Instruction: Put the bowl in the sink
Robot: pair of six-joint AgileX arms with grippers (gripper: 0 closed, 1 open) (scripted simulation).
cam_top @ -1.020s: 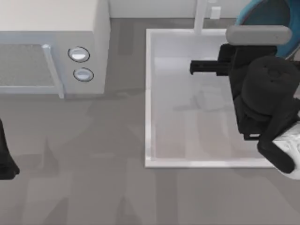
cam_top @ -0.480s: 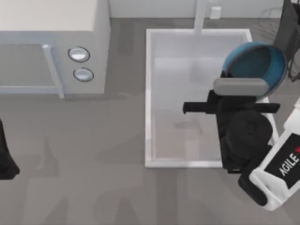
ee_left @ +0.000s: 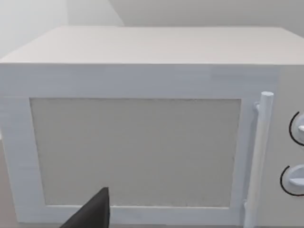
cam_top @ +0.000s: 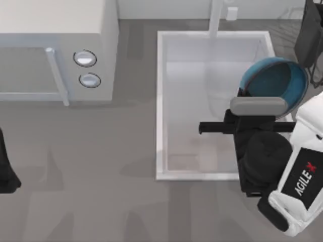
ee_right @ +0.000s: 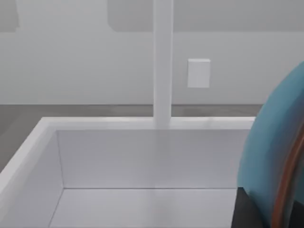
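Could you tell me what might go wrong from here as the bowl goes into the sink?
The round glossy blue bowl hangs tilted over the large white rectangular sink's right rim, so it may clip that rim or land outside. The right gripper grips only its edge; it could slip. The left arm is parked at the table's left edge.

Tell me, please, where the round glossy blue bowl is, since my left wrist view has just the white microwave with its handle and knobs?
Observer: In the top view, the round glossy blue bowl hangs tilted over the right rim of the large white rectangular sink.
Operator: Is anything holding it?
Observer: Yes, the right gripper grips its rim; the right wrist view has the bowl standing on edge close by.
Operator: And where is my left arm?
Observer: The left gripper is parked at the table's left edge, in front of the white microwave.
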